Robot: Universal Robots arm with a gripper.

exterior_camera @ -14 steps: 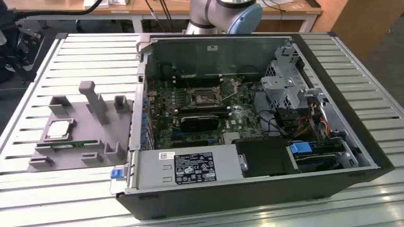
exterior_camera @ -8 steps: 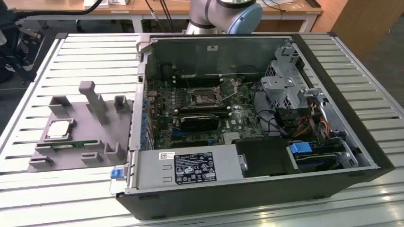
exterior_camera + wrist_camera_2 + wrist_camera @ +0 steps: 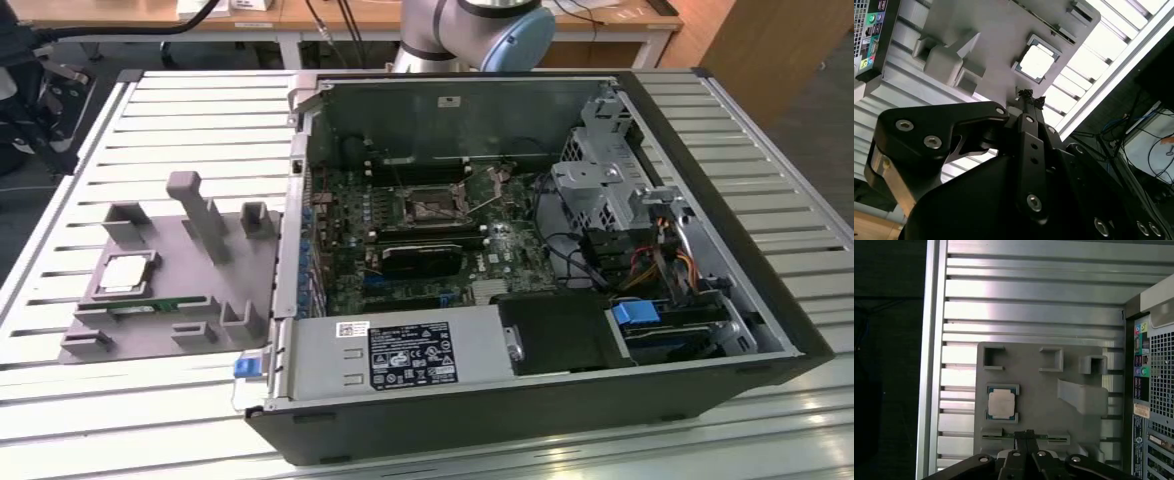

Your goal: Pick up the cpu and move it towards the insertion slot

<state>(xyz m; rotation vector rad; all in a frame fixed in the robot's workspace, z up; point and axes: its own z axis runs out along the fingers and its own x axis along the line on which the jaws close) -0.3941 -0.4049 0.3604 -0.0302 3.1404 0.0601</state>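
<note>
Gripper [image 3: 1027, 434] over the grey tray [image 3: 1079, 425], fingers [image 3: 1021, 442] together, holding nothing; cpu [image 3: 1002, 403] seated in the tray; insertion slot [image 3: 430, 205] inside the open computer case [image 3: 534, 425].

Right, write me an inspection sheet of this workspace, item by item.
Surface: slatted metal table carrying a grey tray and an open computer case.
Job's things: chip lies flat in its tray pocket; socket sits on the board inside the case.
Clutter: green memory stick in the tray.
Grippers: gripper shut, holding nothing, nearest the tray's chip end, apart from the chip.
Cables: coloured wires inside the case; loose cables beyond the table.
Surroundings: wooden desks and the arm behind the case.
</note>
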